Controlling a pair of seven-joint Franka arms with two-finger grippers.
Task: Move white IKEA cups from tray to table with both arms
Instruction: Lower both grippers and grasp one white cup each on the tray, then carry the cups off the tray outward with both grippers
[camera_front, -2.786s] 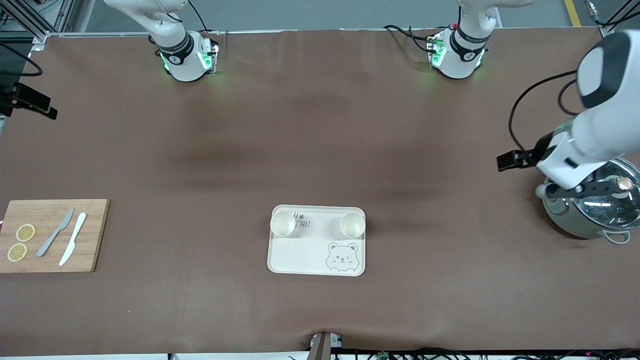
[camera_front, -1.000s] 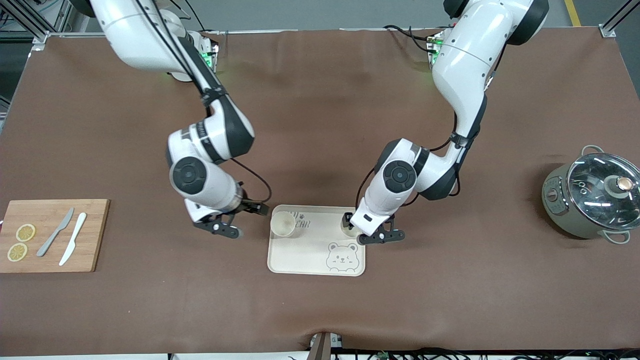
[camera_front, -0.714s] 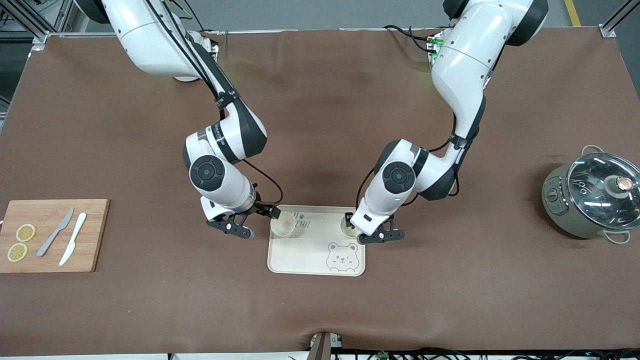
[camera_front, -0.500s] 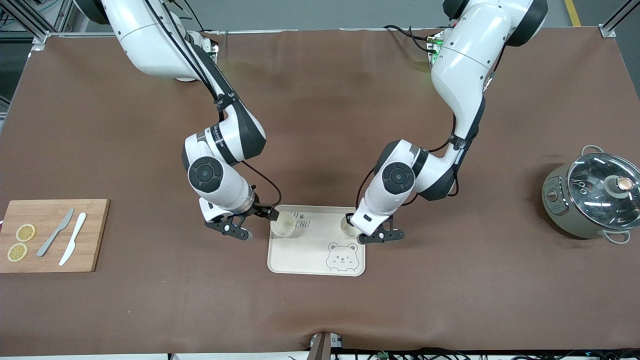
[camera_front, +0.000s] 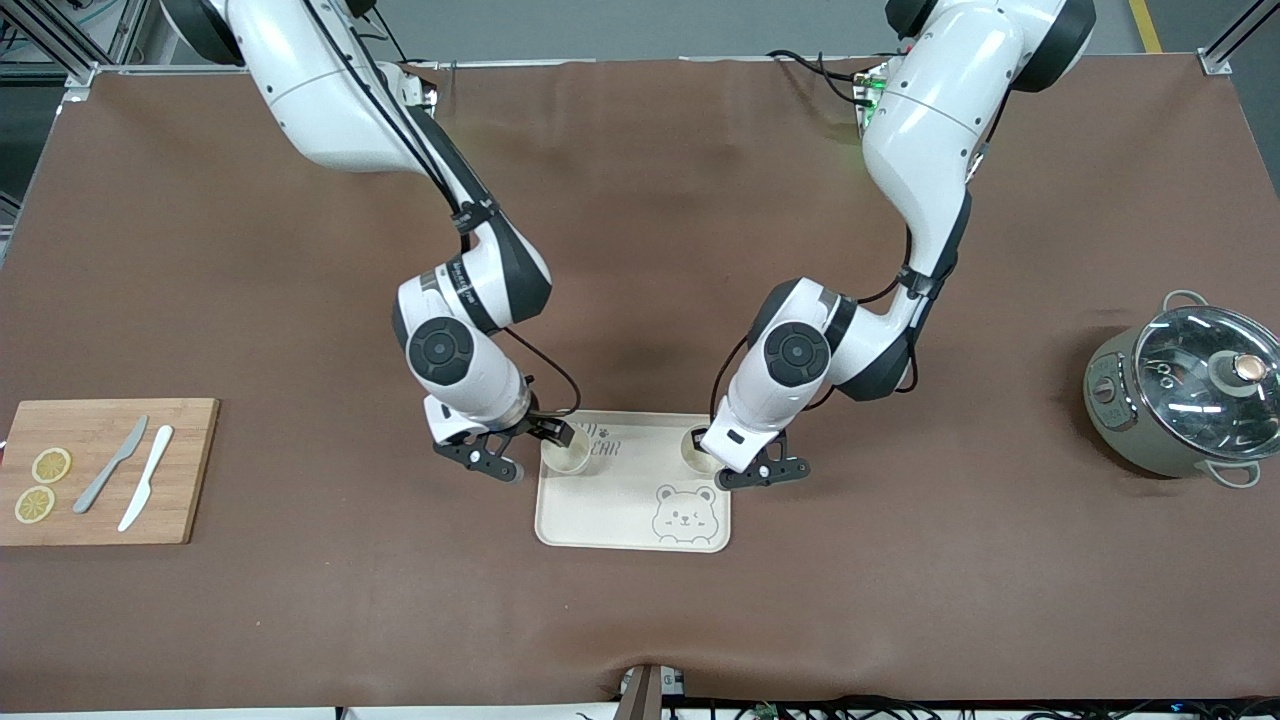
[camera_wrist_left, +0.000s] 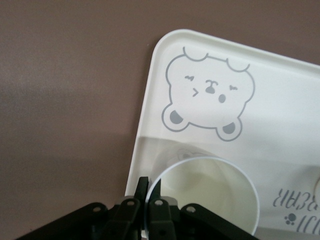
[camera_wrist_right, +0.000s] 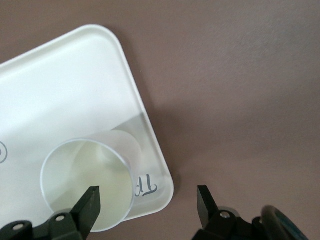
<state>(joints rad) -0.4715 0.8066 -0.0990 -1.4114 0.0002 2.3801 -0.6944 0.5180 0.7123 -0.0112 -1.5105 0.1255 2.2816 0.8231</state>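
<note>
Cups stood on the bear-print tray (camera_front: 600, 520). The left gripper (camera_wrist_left: 148, 196) was clamped on the rim of one cup (camera_wrist_left: 205, 195), mostly hiding it from the front. The right gripper (camera_wrist_right: 148, 201) straddled the other cup's (camera_wrist_right: 87, 187) wall, fingers apart.
</note>
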